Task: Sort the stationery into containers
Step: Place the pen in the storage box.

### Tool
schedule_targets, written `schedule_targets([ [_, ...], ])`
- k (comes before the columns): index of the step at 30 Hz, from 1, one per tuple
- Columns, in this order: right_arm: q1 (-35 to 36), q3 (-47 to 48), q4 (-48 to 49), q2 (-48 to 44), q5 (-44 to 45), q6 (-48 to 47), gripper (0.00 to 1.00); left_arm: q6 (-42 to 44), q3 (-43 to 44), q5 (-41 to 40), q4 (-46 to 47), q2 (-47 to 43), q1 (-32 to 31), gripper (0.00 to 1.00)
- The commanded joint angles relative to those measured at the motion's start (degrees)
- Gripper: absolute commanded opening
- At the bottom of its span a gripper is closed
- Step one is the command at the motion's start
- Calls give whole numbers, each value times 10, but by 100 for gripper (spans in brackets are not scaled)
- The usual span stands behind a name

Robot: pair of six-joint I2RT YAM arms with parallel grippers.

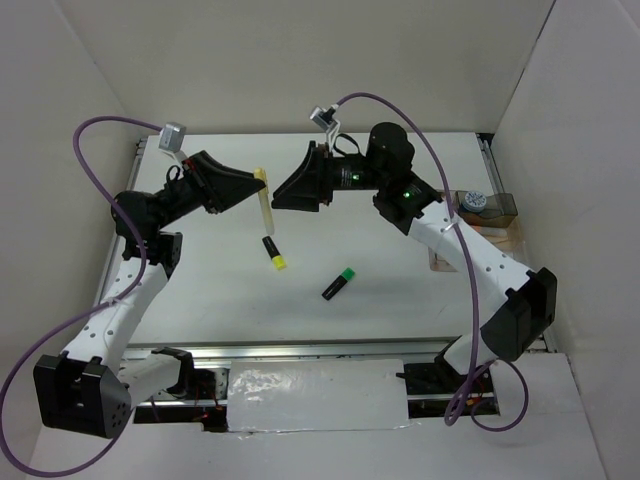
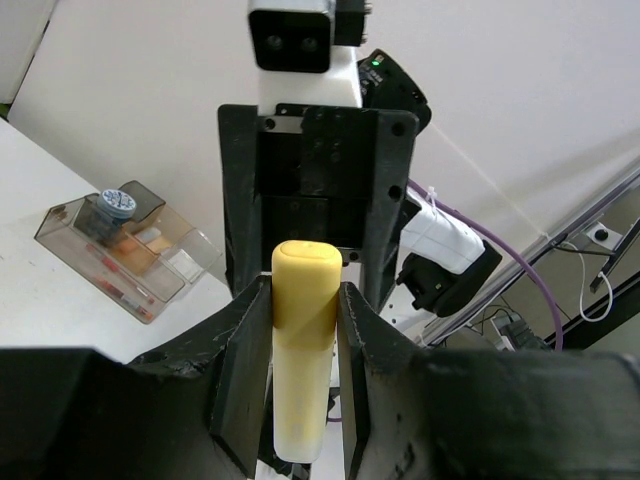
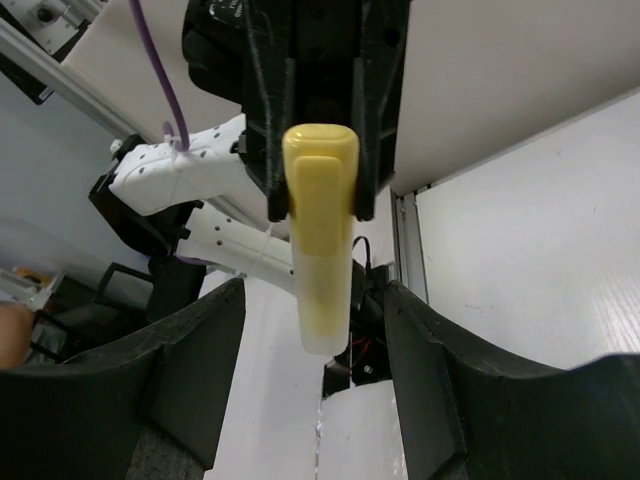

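My left gripper (image 1: 256,187) is shut on the pale yellow stick (image 1: 264,203) and holds it above the table; in the left wrist view the stick (image 2: 303,360) stands upright between the jaws of that gripper (image 2: 303,292). My right gripper (image 1: 279,197) is open and faces it closely. In the right wrist view the stick (image 3: 322,250) hangs with its lower end between my right gripper's (image 3: 314,335) spread jaws, touching neither. A yellow-capped highlighter (image 1: 274,253) and a green-capped highlighter (image 1: 339,283) lie on the table. The organiser (image 1: 497,207) holds the blue-topped tub (image 1: 474,200).
The organiser (image 2: 70,235) sits at the table's right edge, with the tub (image 2: 117,204) and a thin red pen (image 2: 120,286) inside. White walls close in the table at the back and sides. Purple cables loop over both arms.
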Motion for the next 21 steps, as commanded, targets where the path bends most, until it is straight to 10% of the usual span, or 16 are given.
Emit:
schedule_targets([
  [1, 13, 32, 44, -3, -12, 2, 64, -7, 5, -6, 28, -14, -2, 0],
  [17, 36, 81, 7, 51, 15, -41, 59, -17, 7, -17, 31, -8, -8, 0],
  [21, 38, 88, 5, 55, 18, -45, 45, -15, 6, -18, 30, -8, -8, 0],
])
